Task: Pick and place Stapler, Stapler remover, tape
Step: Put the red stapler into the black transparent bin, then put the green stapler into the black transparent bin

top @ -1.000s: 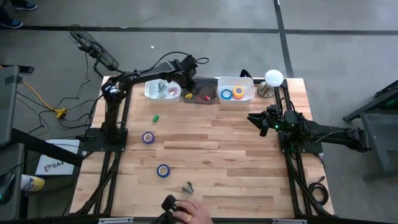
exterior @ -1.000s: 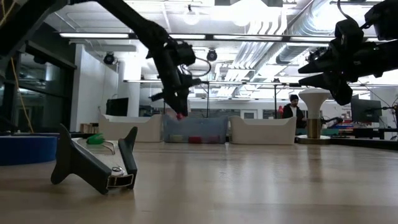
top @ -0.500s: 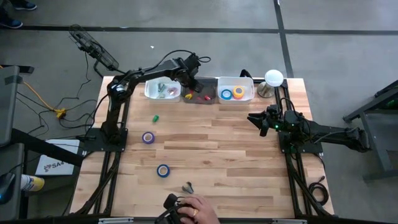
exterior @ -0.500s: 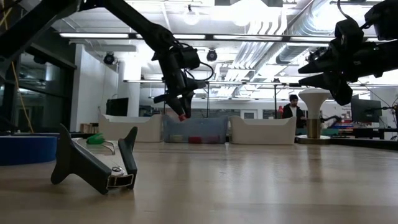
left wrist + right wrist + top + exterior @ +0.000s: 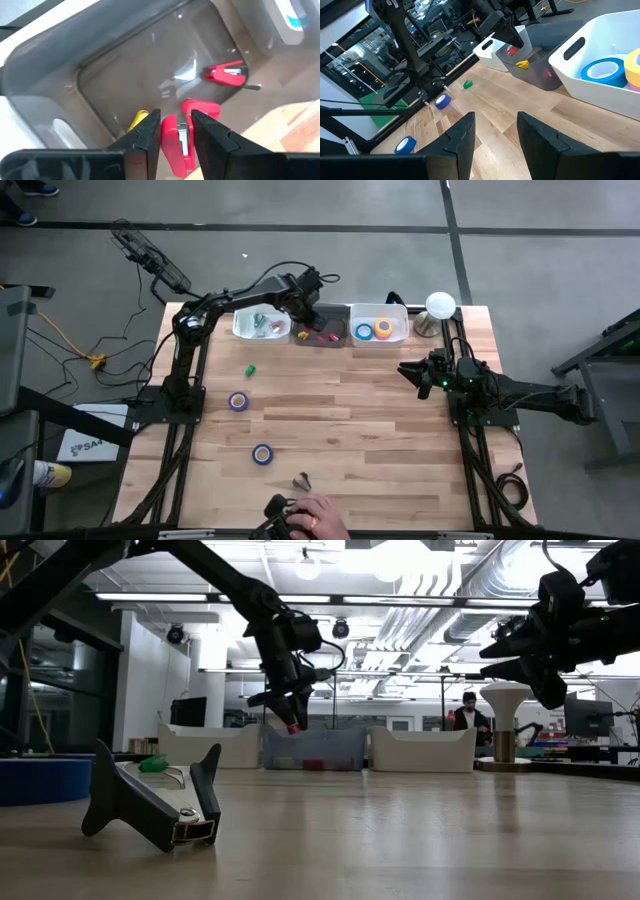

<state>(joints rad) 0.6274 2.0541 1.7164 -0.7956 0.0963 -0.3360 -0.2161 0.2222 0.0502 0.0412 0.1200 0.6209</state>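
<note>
My left gripper (image 5: pixel 304 313) hangs over the grey bin (image 5: pixel 340 340) at the table's far edge, opening to let go of a small red stapler (image 5: pixel 176 142); it also shows in the low view (image 5: pixel 291 723). More small staplers lie in the bin: two red (image 5: pixel 226 73) and one yellow (image 5: pixel 138 119). A purple tape roll (image 5: pixel 238 401) and a blue tape roll (image 5: pixel 262 453) lie flat on the table. The stapler remover (image 5: pixel 303 480) lies near the near edge and is large in the low view (image 5: pixel 150 802). My right gripper (image 5: pixel 408 371) is open and empty at the table's right (image 5: pixel 495 135). My left gripper is letting go of the red stapler between its two fingers. The fingers come from above, pointing down into the grey bin. The stapler's end shows below the fingertips (image 5: pixel 292 727), lifted clear of the bin's floor.
A white bin (image 5: pixel 243 332) with small parts stands left of the grey one; a white bin (image 5: pixel 400 332) with blue and orange-yellow tape rolls stands right of it. A small green piece (image 5: pixel 250 369) lies on the table. A person's hand (image 5: pixel 312 516) is at the near edge. A white lamp (image 5: pixel 440 306) stands far right.
My left gripper has gone a little toward the table's right, over the grey bin, with the red stapler still in its fingers, and has then begun to open. The person's hand at the near edge has shifted slightly right.
</note>
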